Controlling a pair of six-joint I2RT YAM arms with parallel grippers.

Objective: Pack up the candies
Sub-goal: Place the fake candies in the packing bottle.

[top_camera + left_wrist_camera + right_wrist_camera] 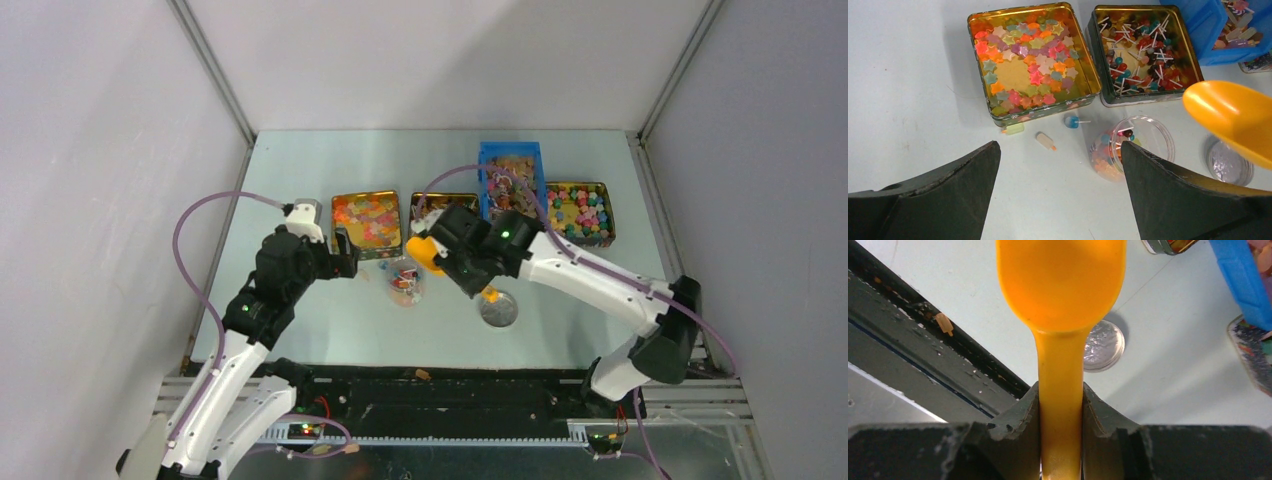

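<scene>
Candies (1028, 75) kept sorted by kind: bright star-shaped jellies in pink, orange, green and lilac, thinned out enough to bare the bottom of the left gold tin (1048, 111); white-stick lollipops (1143, 50) in the second tin (1103, 95) just beside it; wrapped pieces in the blue bin (1205, 30). Set in a row at the far side of the tabletop (908, 100), likely so that each kind can be dipped into separately. Standing open in front of the tins, a clear jar (1153, 145), already part-filled with a mix of small sweets and a lollipop or two; its silver lid (1229, 162) laid off to one side, apparently to keep the mouth free. Three strays (1045, 141) loose on the tabletop between tins and jar. Right end effector (1060, 405) clenched on the handle of the orange scoop (1060, 285), bowl held above the tabletop near the jar, contents, if any, not to be made out. Left end effector (1060, 147) released, jaws wide, hovering short of the jar; looks placed to steady it.
</scene>
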